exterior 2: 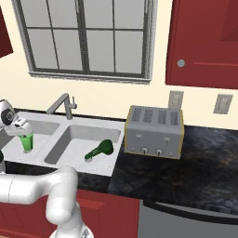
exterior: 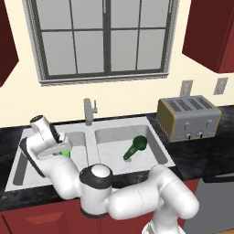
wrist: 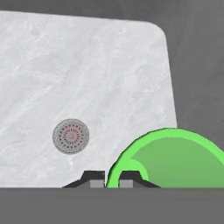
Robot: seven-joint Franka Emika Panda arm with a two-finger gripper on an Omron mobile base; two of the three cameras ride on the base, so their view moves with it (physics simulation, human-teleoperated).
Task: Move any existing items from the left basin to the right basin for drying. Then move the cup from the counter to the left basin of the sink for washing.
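Arm bent low at frame bottom, forearm reaching to left edge, hand tilted down over left basin [exterior: 27, 162]. Fingers [wrist: 105, 180] pinched on rim of cup [exterior 2: 27, 142], cup upright, above basin floor. Dark green bottle [exterior: 135, 147] lies in right basin [exterior: 157, 151], centre frame.
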